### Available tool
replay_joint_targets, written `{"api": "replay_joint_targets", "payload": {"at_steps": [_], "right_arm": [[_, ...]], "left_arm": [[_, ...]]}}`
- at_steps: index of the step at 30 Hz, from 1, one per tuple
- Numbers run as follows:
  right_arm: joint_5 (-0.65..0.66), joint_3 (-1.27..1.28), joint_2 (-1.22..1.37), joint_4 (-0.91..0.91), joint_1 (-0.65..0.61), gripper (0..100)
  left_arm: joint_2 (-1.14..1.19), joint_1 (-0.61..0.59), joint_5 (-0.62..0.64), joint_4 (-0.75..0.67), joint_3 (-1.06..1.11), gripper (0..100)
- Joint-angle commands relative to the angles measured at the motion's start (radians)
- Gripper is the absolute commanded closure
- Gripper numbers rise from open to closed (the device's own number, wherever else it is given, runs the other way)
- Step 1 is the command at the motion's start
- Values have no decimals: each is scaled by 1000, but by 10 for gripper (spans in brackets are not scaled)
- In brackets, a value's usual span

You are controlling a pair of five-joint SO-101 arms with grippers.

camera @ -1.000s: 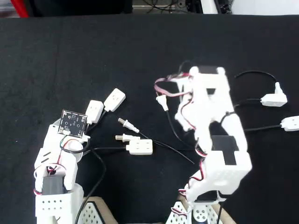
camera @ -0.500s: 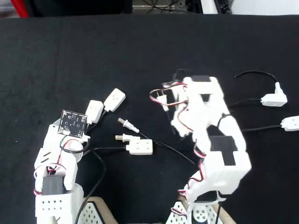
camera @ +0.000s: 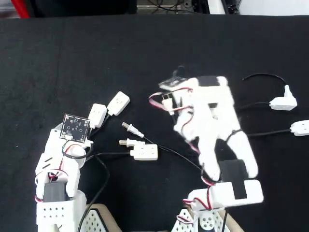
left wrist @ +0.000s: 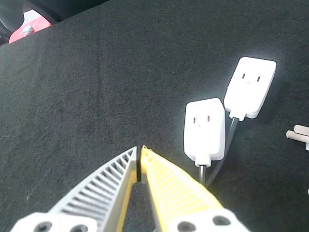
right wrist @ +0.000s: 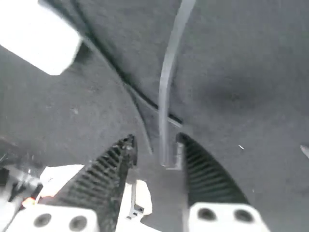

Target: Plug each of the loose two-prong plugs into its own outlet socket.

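Two white outlet sockets lie side by side just beyond my left gripper, which is shut on nothing and low over the cloth. In the high view these sockets lie left of centre. A loose two-prong plug lies near them, and another plug lies against a third socket. My right gripper is open, with a grey cable running between its fingers. In the high view its tip hangs by a small white plug.
A white plug and a socket with black cables lie at the table's right edge. Black cables cross the middle of the black cloth. A white block lies past the right gripper.
The right arm has swung left and turned over the small white plug, its base link shifting towards the front edge. The left arm has kept still.
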Motion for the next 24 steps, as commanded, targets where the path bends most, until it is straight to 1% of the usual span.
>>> {"api": "replay_joint_targets", "payload": {"at_steps": [1,5,11,13,16,17,20,24], "right_arm": [[-68,36,1,-87,-61,781],[-80,79,93,-204,-57,769],[-78,76,180,-293,-6,770],[-49,77,180,-296,3,805],[-17,77,174,-296,6,932],[-17,77,174,-296,5,952],[-17,77,174,-295,3,938],[-17,77,174,-258,2,967]], "left_arm": [[-6,-1,-3,6,18,970],[-6,-1,-3,6,18,970],[-6,-1,-3,6,18,970],[-6,-1,-3,6,18,970],[-6,-1,-3,6,18,970],[-6,-1,-3,6,18,970],[-6,-1,-3,6,18,970],[-6,-1,-3,8,18,970]]}}
